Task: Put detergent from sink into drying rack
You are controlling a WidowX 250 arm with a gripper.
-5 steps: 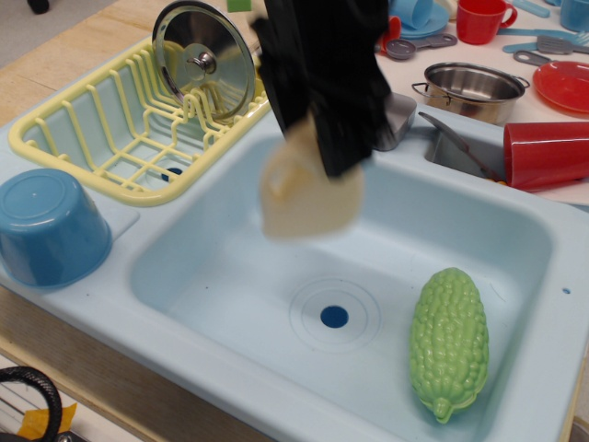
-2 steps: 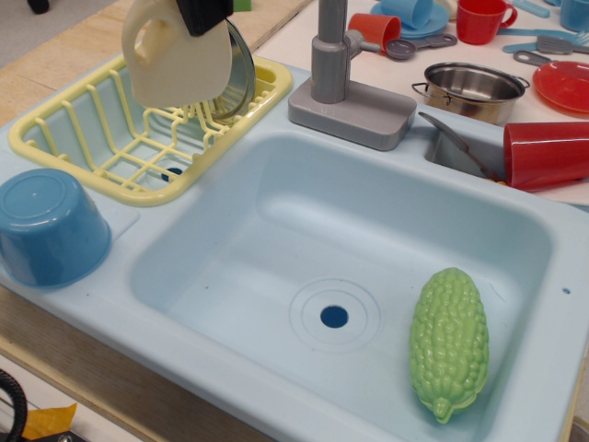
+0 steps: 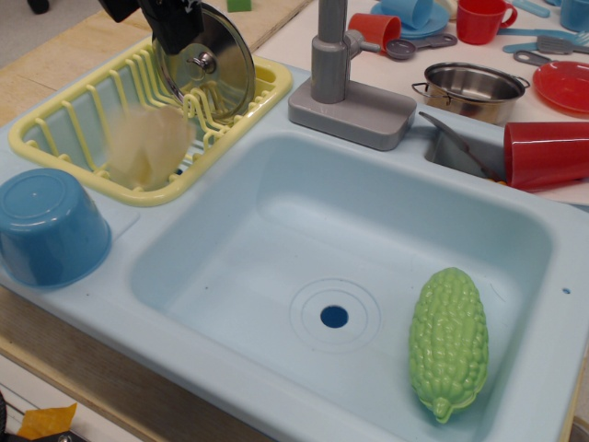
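The cream-beige detergent (image 3: pixel 147 147) is a motion-blurred shape inside the pale yellow drying rack (image 3: pixel 269 77), in its front middle part, free of any grip. My black gripper (image 3: pixel 170 32) is at the top edge, above the rack and in front of the steel lid (image 3: pixel 207 64). It is clear of the jug and holds nothing; most of it is cut off by the frame. The light-blue sink (image 3: pixel 276 230) holds only the bumpy green vegetable (image 3: pixel 449 341) at its right side.
A blue bowl (image 3: pixel 51 226) lies upside down left of the sink. The grey faucet (image 3: pixel 336 74) stands behind the basin. A red cup (image 3: pixel 548 152), a steel pot (image 3: pixel 471 90) and red and blue dishes are at the back right.
The gripper carried the detergent up from over the sink and left over the rack, then let it go. The jug has dropped into the rack.
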